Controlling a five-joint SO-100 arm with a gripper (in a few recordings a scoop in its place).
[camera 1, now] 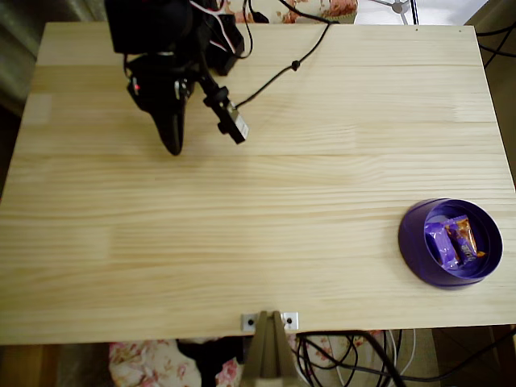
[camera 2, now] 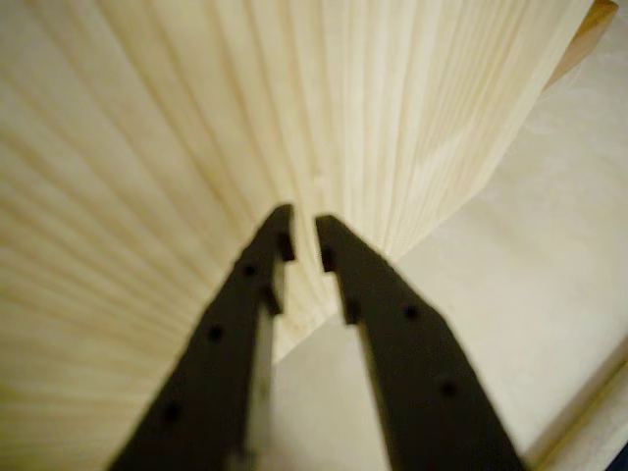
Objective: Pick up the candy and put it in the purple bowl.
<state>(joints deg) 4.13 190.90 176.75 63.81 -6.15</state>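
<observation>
The candy (camera 1: 453,242) already lies inside the purple bowl (camera 1: 413,242) at the right of the overhead view, so I judge the placing step done. My end effector (camera 2: 304,240) hangs over the bare wooden counter (camera 1: 266,226) at the upper left of that view, well apart from the bowl, its fingers drawn almost together with a thin gap and nothing between them. Nothing calls for another grasp; I need only rest.

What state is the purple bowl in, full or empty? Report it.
Not empty: the purple bowl holds candy, purple and orange wrappers lying inside its rim in the overhead view.
</observation>
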